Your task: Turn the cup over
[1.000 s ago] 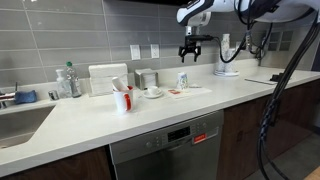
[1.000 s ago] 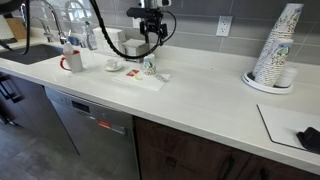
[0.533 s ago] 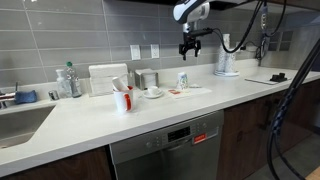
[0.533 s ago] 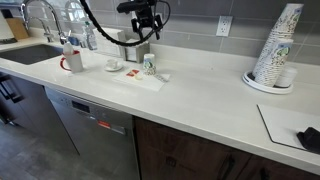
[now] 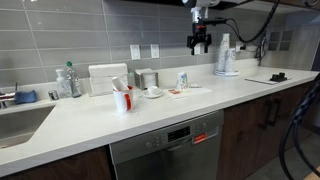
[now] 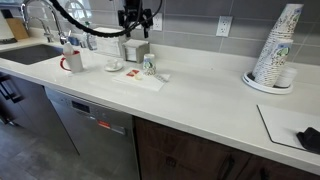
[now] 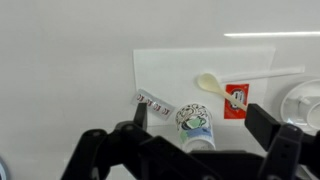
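The cup [image 5: 182,79] is small and white with a blue-green print. It stands on a white mat [image 6: 140,78] on the counter in both exterior views [image 6: 148,66]. In the wrist view the cup [image 7: 195,124] lies below and between my two fingers. My gripper [image 5: 199,43] hangs open and empty well above the cup, also seen in an exterior view [image 6: 135,19] and in the wrist view [image 7: 199,114]. I cannot tell which end of the cup is up.
A plastic spoon [image 7: 225,82] and a red packet [image 7: 236,99] lie on the mat. A small cup on a saucer [image 6: 113,65], a white mug with red things [image 5: 122,98], a stack of paper cups [image 6: 275,52] and a sink [image 5: 15,122] are on the counter.
My gripper has risen higher above the cup and shifted sideways, staying open. The cup has not moved.
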`<state>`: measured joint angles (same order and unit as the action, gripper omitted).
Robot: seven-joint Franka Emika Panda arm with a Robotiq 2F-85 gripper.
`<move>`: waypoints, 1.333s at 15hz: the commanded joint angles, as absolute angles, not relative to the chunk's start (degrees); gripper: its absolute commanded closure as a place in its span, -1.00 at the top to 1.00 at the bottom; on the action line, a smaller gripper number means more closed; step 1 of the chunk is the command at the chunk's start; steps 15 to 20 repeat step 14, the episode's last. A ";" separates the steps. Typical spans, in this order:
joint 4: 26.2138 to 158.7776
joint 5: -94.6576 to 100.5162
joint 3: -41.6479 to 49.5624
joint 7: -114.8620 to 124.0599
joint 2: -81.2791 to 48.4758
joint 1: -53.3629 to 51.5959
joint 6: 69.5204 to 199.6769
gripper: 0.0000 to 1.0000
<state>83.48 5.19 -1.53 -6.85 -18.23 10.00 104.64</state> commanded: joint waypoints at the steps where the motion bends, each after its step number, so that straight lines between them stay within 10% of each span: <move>1: 89.22 1.61 0.58 -10.23 -13.02 9.53 99.84 1.00; 20: 87.44 2.76 1.57 -9.37 -13.99 8.49 98.82 1.00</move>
